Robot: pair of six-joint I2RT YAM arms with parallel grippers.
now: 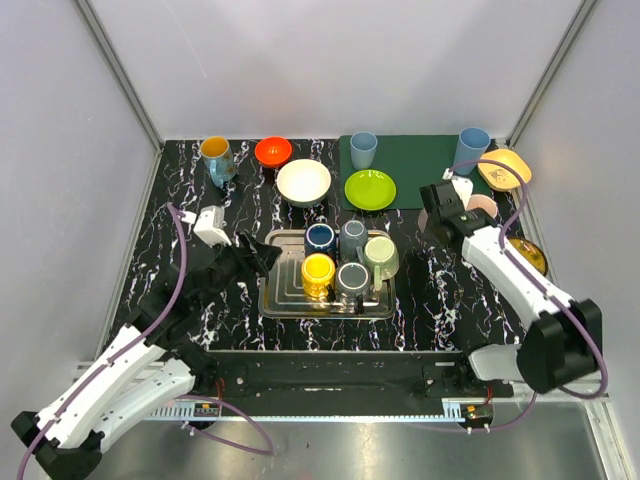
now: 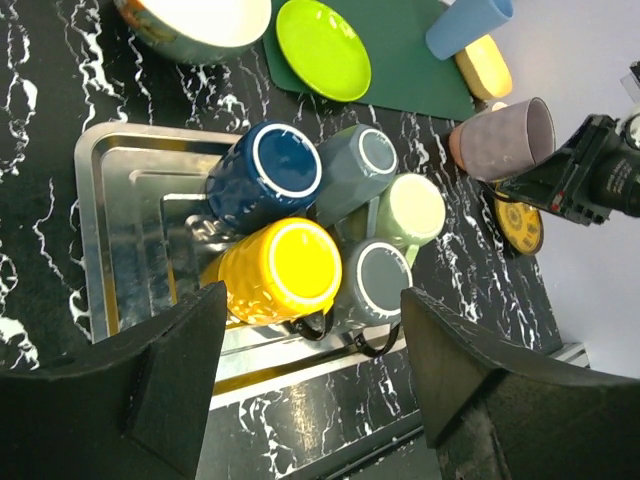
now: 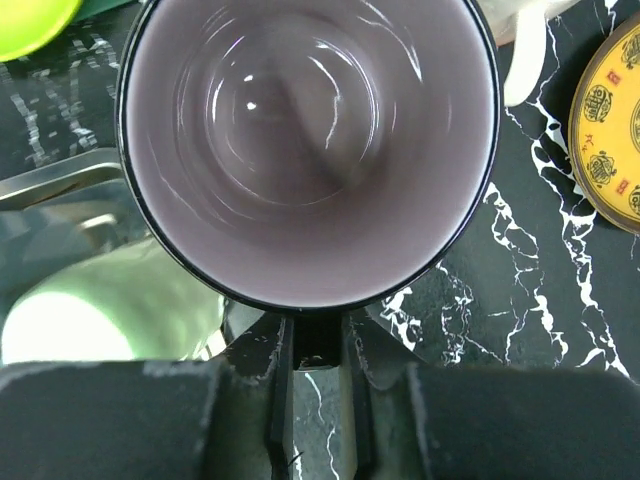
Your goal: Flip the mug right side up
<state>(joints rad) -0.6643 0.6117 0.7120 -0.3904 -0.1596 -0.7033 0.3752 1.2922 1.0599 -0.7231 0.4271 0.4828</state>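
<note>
1 lilac mug [image 3: 300, 150] tips sideways near the tray [image 2: 110, 220], its handle pinched tight by the right claw [image 3: 308, 335] so it can swing upright. The left claw [image 2: 315, 345] hangs wide open, holding nothing.

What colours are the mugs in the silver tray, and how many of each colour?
Dark blue mug: 1
Blue-grey mug: 1
Grey mug: 1
Yellow mug: 1
Light green mug: 1
Total in the tray: 5
The lilac mug in the right gripper is outside the tray, so it is not counted.
</note>
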